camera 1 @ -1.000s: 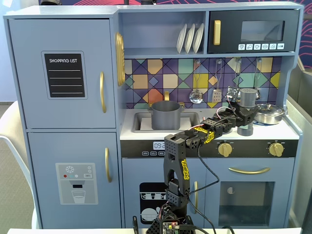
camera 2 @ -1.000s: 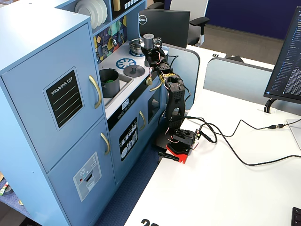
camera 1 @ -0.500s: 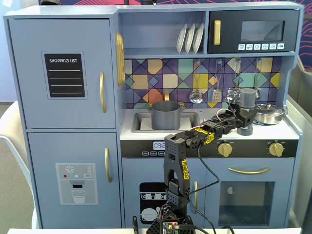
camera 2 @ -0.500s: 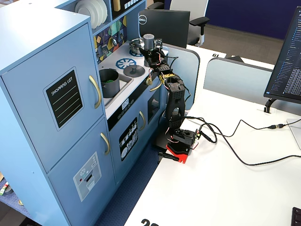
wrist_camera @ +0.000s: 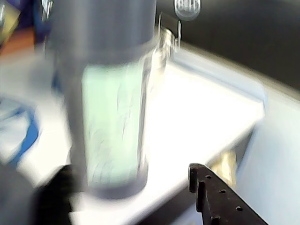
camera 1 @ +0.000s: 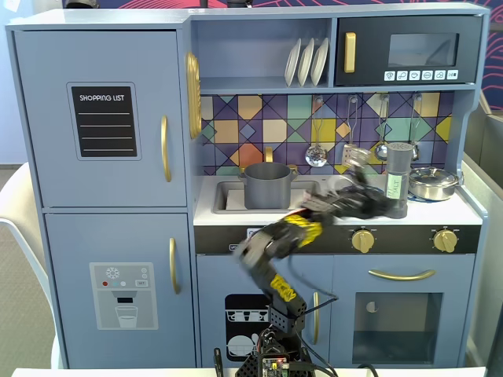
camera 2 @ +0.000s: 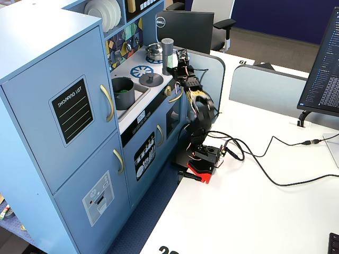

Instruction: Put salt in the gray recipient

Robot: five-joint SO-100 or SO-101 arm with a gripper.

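The salt shaker is standing upright on the toy kitchen counter, near its right end in a fixed view, just left of the steel pan. The gray pot is sitting in the sink, well apart to the left, so the shaker needs carrying across. The arm is stretching up from its base and reaching rightward, with the gripper at the shaker's lower half. In the wrist view the shaker is in the left half of the frame, one black finger showing apart from it. The motion blur is softening the jaws, but the gripper is not gripping.
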